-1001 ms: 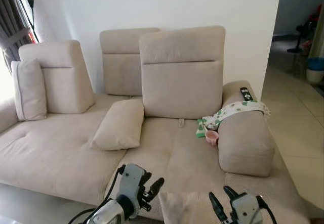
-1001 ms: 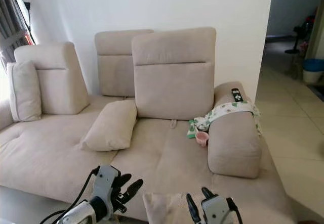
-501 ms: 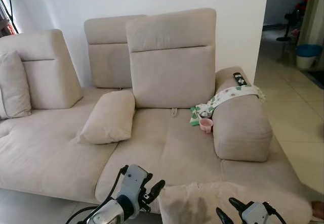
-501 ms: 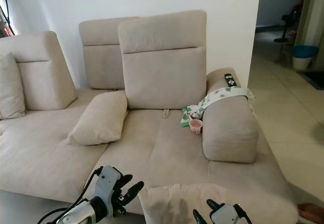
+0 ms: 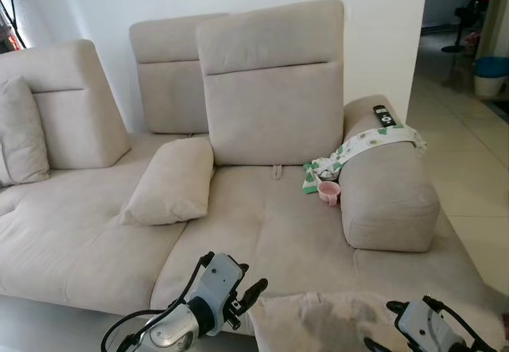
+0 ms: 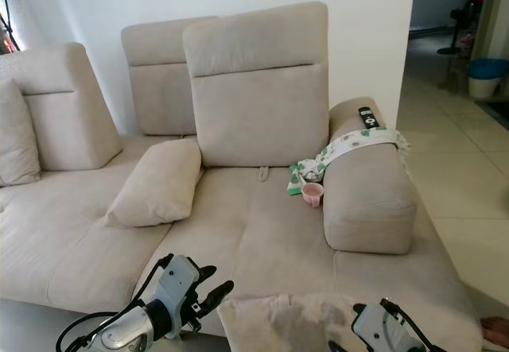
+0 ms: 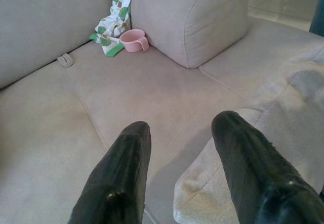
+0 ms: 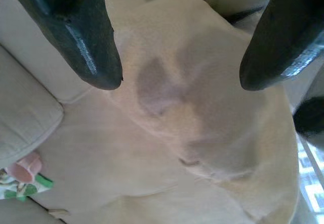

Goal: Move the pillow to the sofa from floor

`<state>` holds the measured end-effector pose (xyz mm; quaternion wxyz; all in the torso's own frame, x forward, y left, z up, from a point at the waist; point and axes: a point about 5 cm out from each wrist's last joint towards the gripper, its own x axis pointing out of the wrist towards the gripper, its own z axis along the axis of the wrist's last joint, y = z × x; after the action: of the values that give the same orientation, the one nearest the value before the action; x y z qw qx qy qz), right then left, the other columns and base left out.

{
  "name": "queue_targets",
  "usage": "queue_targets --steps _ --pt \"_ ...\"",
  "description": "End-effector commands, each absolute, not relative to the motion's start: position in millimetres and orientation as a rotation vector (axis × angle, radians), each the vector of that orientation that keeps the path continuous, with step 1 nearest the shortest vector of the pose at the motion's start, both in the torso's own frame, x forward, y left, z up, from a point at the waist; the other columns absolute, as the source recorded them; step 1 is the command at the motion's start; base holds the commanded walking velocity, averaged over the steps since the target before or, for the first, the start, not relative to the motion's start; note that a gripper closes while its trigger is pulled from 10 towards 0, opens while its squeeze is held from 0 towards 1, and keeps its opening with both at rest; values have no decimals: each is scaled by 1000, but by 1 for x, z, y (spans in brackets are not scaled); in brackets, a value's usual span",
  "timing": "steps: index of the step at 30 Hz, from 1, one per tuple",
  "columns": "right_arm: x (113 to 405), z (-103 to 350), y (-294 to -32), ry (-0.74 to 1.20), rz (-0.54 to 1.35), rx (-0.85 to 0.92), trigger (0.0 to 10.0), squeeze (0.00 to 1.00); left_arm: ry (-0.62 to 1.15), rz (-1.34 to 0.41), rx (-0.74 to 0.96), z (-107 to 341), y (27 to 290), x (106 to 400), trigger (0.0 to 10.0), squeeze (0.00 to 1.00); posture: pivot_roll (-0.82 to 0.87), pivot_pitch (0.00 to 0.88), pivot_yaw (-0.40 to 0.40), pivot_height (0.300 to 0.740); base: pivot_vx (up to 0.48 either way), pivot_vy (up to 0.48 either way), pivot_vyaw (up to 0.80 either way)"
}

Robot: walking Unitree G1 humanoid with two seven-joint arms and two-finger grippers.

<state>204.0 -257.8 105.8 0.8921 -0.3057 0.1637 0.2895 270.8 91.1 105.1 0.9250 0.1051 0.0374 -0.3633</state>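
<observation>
A beige sofa (image 5: 79, 241) stands before me. The pillow (image 5: 318, 324) lies on its front edge, between my left gripper (image 5: 253, 292) and right gripper (image 8: 177, 77), both spread apart. It looks soft and light; I would pinch its corner seam.

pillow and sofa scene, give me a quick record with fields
pillow: beige with shadows on it, lying on the sofa seat's front edge, between both end effectors
left end effector: open, one finger by the pillow's edge
right end effector: open, fingers either side of the pillow
sofa: beige, sectional
other cushion: leaning mid-seat
pink cup: on the seat beside the armrest
remote: on the armrest top
</observation>
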Motion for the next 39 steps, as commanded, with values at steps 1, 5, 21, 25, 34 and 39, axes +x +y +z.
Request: queue_targets --steps 1,5,21,25,34,39 --pt "203 105 -262 345 590 -660 10000 0 94 -743 254 103 97 270 10000 0 -48 0 176 566 0 0 0" --pt "209 112 -271 352 561 -754 10000 0 92 -755 266 103 96 269 10000 0 -55 0 177 566 0 0 0" --pt "228 96 -277 389 560 -906 10000 325 101 -777 285 102 92 268 10000 0 -37 0 168 566 0 0 0" --pt "237 86 -278 368 538 -976 10000 0 104 -773 285 101 92 268 10000 0 -29 0 166 566 0 0 0" --pt "253 69 -262 348 558 -946 10000 0 102 -772 290 102 92 267 10000 0 -20 0 165 566 0 0 0" --pt "255 61 -256 367 581 -910 4392 0 102 -768 295 103 93 267 10000 0 -4 0 161 566 0 0 0"
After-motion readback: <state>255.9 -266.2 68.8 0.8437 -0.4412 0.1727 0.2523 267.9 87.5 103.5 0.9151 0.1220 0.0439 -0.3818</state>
